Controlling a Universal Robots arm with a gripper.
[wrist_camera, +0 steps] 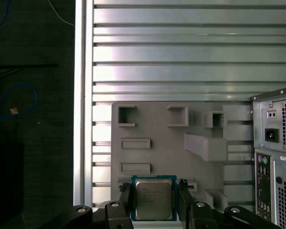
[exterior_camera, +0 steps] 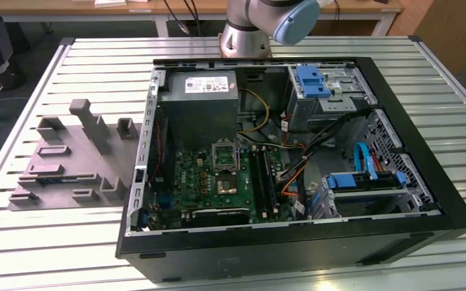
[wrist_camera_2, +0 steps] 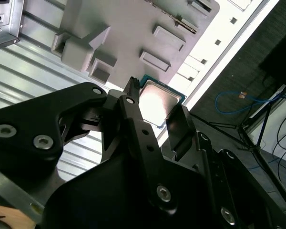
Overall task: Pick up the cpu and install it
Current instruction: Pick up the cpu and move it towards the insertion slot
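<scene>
The cpu (wrist_camera: 153,199) sits pinched between the gripper's (wrist_camera: 155,192) two black fingers, which are closed just to its width on opposite edges. It hangs over the edge of the grey tray (wrist_camera: 157,129) and looks lifted clear of it. So the pick-up seems done, with installing left. That calls for level carriage and squaring to the socket (exterior_camera: 225,157) inside the computer case (exterior_camera: 298,248). The chip lies flat, silver top up. It is nearly square, with no real long axis.
</scene>
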